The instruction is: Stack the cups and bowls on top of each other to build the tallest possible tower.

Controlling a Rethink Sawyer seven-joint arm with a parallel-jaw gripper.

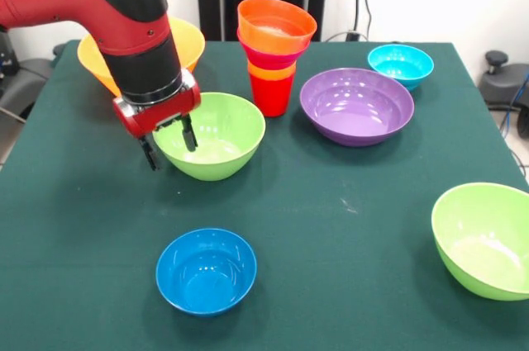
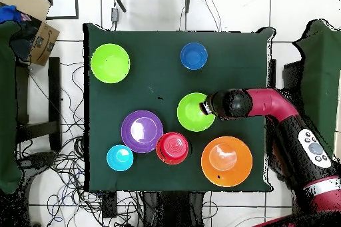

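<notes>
At the bench's (image 1: 347, 227) middle, your claw (image 1: 169, 143) stands spread astride the green bowl's (image 1: 216, 136) rim. It looks light, stiff and slippery, so pinch the thin wall squarely.

Front camera faces the robot across the table (image 1: 347, 227); overhead looks straight down.

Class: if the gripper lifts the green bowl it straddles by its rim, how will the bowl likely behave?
The green bowl looks glossy, so it may slip between the gripper fingers. Held at one edge, it would probably tilt. It seems thin plastic, likely light and stiff.
</notes>
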